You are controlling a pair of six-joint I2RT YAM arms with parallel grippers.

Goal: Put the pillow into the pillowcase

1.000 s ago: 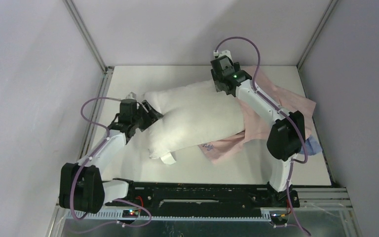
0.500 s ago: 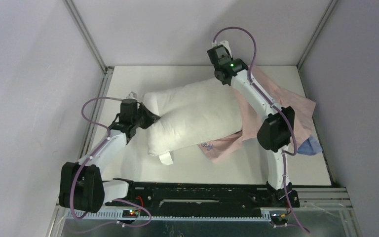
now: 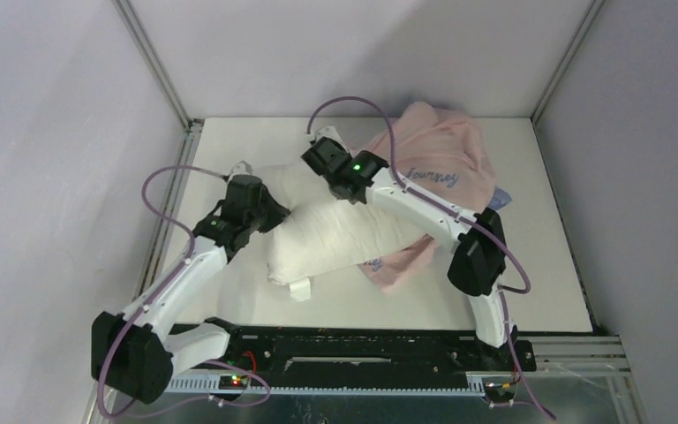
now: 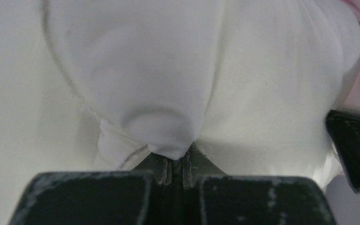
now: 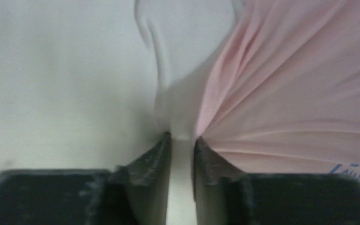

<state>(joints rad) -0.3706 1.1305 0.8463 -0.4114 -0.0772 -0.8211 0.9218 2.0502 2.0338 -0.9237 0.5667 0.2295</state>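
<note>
The white pillow (image 3: 344, 231) lies across the table's middle. My left gripper (image 3: 269, 210) is at its left end. In the left wrist view the left gripper (image 4: 178, 157) is shut on a pinched fold of the pillow (image 4: 159, 84). The pink pillowcase (image 3: 437, 150), with "Journey" showing, is bunched over the pillow's far right end. My right gripper (image 3: 322, 163) hovers over the pillow's far edge. In the right wrist view the right gripper (image 5: 183, 138) stands slightly open with a white gap between the jaws. The pillowcase (image 5: 290, 93) fans out from the right finger's tip.
Grey enclosure walls stand on three sides of the white table (image 3: 547, 291). A part of the pillowcase (image 3: 402, 265) sticks out from under the pillow's near side. The black base rail (image 3: 362, 349) runs along the near edge.
My right arm swung left, dragging the pillowcase up over the pillow's far end, and its jaws have parted. The left gripper closed on the pillow's end and stays shut.
</note>
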